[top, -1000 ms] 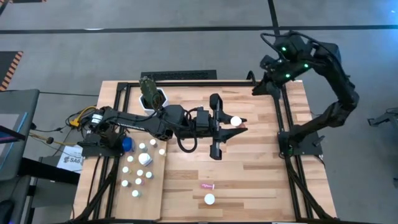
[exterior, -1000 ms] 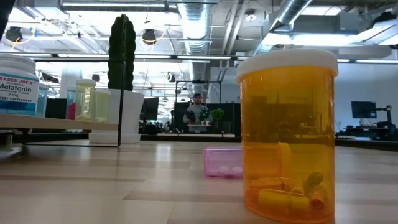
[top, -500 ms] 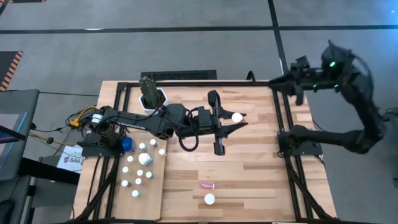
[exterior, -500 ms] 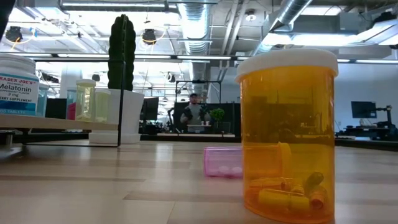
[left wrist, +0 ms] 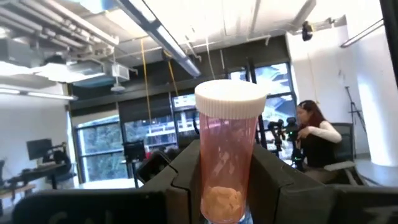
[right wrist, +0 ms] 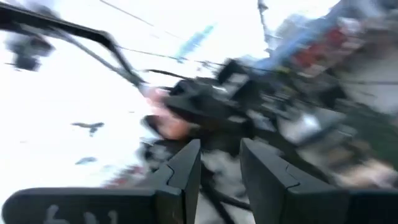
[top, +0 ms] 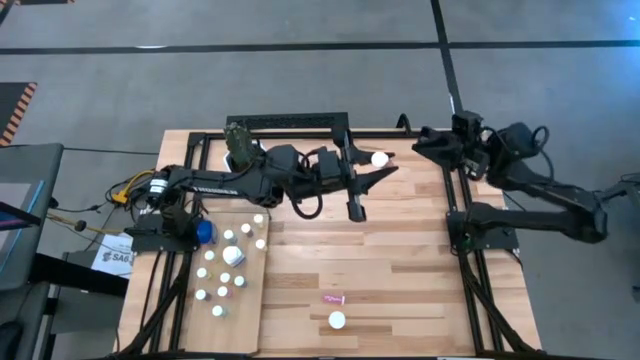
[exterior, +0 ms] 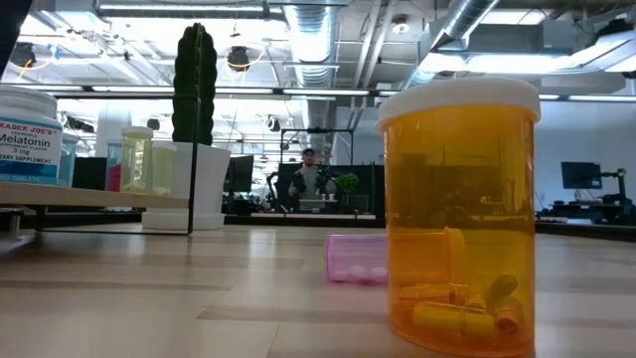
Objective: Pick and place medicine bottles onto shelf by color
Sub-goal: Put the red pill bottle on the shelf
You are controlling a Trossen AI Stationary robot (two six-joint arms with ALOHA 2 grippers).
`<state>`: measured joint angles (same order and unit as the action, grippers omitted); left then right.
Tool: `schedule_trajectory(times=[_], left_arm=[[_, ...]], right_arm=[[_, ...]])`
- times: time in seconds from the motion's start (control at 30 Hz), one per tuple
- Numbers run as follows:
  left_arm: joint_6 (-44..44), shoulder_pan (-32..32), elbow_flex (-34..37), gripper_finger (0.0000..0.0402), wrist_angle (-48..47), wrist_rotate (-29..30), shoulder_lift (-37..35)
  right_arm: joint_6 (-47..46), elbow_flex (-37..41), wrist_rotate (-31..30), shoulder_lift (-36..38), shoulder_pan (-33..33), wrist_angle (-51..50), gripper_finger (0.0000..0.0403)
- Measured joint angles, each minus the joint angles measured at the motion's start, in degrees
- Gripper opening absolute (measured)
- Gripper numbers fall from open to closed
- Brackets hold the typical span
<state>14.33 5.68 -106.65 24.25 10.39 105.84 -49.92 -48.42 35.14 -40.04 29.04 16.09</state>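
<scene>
Pink translucent plastic medicine bottle with a white round ribbed cap stands upright between the 2 dark fingers of the left gripper, which are pressed against its sides partway closed; a small clump of pale contents sits at its bottom, just above where the fingers meet. From above, only its white cap shows, right at the fingertips, near the far edge of the striped plank tabletop.

Well behind those fingers, beside the left arm's base, lies the pale narrow plywood shelf board, carrying a cluster of small white-capped bottles. A white hexagonal plant pot with a green cactus stands near that arm's elbow.

Far from both grippers, at the near table edge, an amber transparent bottle with a white cap stands upright, yellow capsules at its bottom, and just beside it a pink bottle lies on its side.

At the table's far right corner, the right gripper is raised, its 2 fingers a narrow gap apart with nothing between them.
</scene>
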Motion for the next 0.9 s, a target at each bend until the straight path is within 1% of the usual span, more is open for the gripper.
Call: schedule_trajectory(times=[0.07, 0.13, 0.2, 0.27, 0.4, 0.53, 0.73, 0.83, 0.9], left_arm=[[0.4, -0.8, 0.0, 0.0071, 0.4, -1.5, 0.0], [1.3, -1.4, 0.0, 0.0071, 1.8, -4.0, 0.1], [2.7, -2.2, 0.0, 0.0071, 2.9, -7.5, 0.1], [4.0, -2.9, 0.0, 0.0071, 2.9, -10.6, 0.1], [4.2, -4.8, 0.0, 0.0071, 3.7, -14.7, 0.1], [3.4, -6.7, 0.0, 0.0071, 3.5, -19.2, 0.1], [3.1, -8.8, 0.0, 0.0071, 3.5, -27.7, 0.1], [3.1, -9.7, 0.0, 0.0071, 3.5, -32.5, 0.1], [3.0, -10.2, 0.0, 0.0071, 3.4, -34.9, 0.1]], right_arm=[[-4.0, 2.6, -1.0, -1.5, -3.1, 11.2, 0.0133], [-7.0, 4.2, -3.5, -3.2, -5.7, 20.6, 0.0133], [-9.5, 4.3, -5.3, -5.0, -7.5, 27.3, 0.0134], [-11.8, 4.2, -6.1, -7.1, -8.9, 31.3, 0.0137], [-14.2, 4.3, -8.1, -10.8, -10.3, 33.7, 0.0155], [-16.6, 4.3, -8.3, -13.3, -10.2, 37.3, 0.0188], [-25.0, 4.3, -7.9, -15.9, -10.3, 41.8, 0.0234], [-29.0, 4.2, -6.7, -16.8, -10.3, 41.6, 0.0242], [-29.6, 4.2, -6.6, -17.3, -10.6, 41.6, 0.0243]])
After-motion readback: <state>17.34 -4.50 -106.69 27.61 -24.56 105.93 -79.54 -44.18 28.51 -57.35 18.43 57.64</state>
